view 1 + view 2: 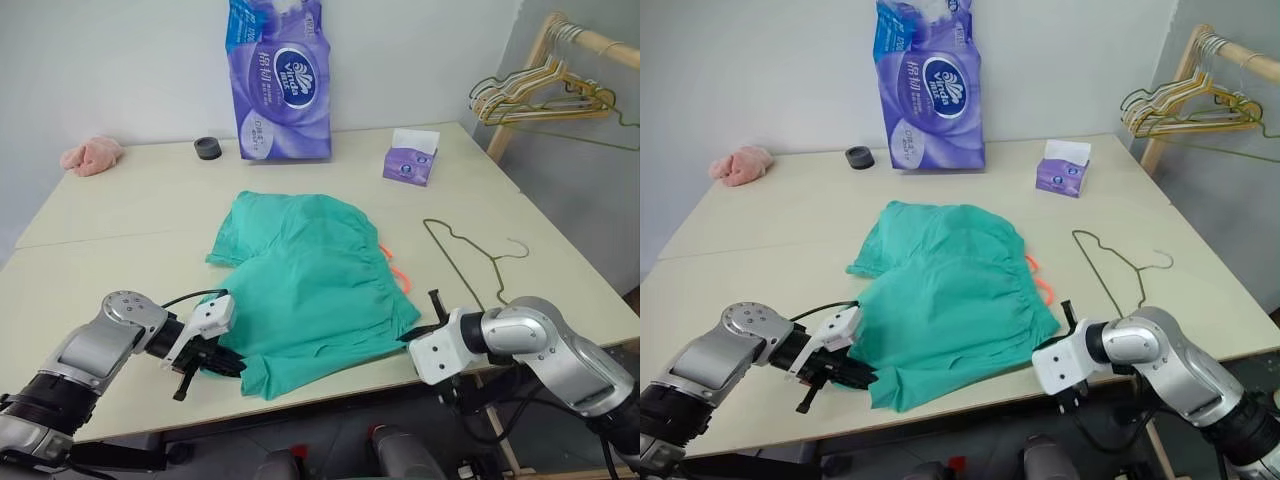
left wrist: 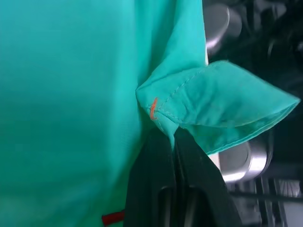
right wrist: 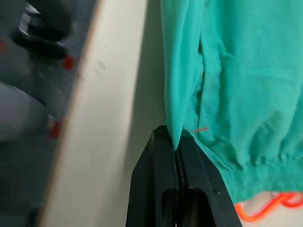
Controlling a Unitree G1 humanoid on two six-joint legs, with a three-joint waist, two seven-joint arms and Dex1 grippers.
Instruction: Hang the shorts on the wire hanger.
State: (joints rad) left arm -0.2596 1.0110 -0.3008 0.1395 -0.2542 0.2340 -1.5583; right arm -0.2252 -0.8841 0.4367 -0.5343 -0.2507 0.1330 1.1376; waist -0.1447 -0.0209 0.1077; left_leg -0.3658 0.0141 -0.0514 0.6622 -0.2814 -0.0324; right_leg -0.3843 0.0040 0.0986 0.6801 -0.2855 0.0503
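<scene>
The teal-green shorts lie spread on the table, their orange drawstring showing at the right edge. My left gripper is at the shorts' near left corner, shut on a fold of the stitched hem. My right gripper is at the near right corner, shut on the cloth edge close to the gathered waistband. The thin wire hanger lies flat on the table just right of the shorts, with its hook toward the right.
A tall purple tissue pack stands at the back. A small purple tissue box, a black round object and a pink cloth lump also sit there. A wooden rack holding several hangers stands beyond the table's right side.
</scene>
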